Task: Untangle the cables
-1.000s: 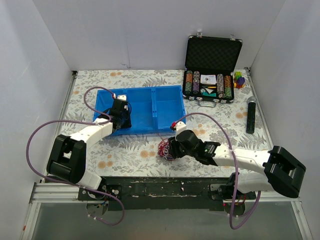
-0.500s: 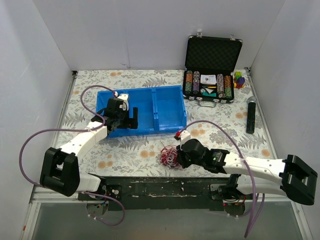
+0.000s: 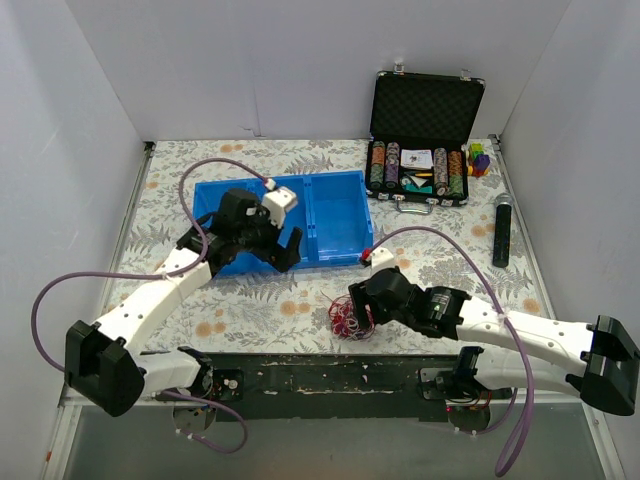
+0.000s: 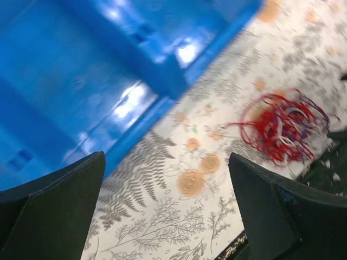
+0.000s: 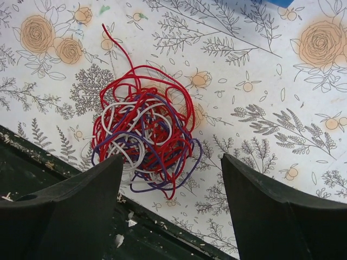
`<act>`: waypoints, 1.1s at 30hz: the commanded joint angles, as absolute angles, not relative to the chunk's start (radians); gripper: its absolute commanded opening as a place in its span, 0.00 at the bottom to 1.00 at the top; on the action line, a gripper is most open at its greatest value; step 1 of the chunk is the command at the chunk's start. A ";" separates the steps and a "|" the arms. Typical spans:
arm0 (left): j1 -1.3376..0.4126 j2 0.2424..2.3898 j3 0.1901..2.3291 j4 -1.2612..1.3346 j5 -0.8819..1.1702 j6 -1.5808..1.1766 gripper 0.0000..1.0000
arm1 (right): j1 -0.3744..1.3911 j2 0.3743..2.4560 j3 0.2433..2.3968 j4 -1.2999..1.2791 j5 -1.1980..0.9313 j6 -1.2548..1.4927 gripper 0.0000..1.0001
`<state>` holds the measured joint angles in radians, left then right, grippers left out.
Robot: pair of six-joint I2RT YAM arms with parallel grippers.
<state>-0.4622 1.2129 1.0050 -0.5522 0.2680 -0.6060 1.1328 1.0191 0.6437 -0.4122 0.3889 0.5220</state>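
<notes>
Both pincers now stand spread and empty. A second ago the right pincer (image 3: 362, 306) was bunched against the cables (image 3: 348, 318). It has since let go and drawn back a little, and it hangs just over the knot with its jaws on either side of it. The wrist view shows the cables (image 5: 143, 141) lying free between the right pincer (image 5: 172, 162) tips, touched by neither. The bundle has slid slightly toward 4 o'clock and rests at the worktop's (image 3: 250, 305) 6 o'clock edge, close to the dark front rail.

The left pincer (image 3: 280, 250) has also moved. It has swung from over the left compartment of the blue bin (image 3: 335, 180) toward 3 o'clock and opened wide. It sits over the bin's near rim, at about 10 o'clock from the knot and well apart from it. Its own camera shows the cables (image 4: 282, 127) off at 2 o'clock, beyond the left pincer (image 4: 165, 162).

The red, white and purple strands are still one tight ball with only a single red end poking out at 11 o'clock, so I judge the untangling barely started. The release looks like a reset, probably ahead of a two-sided pull.
</notes>
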 commanded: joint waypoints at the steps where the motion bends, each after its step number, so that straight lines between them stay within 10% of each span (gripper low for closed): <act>1: -0.654 1.157 1.002 -0.583 0.325 -0.396 0.98 | 1.135 1.005 0.692 -0.489 0.393 0.615 0.80; 33: -0.893 1.463 0.663 0.028 0.377 0.402 0.91 | 1.134 0.815 0.410 -0.222 0.275 0.729 0.56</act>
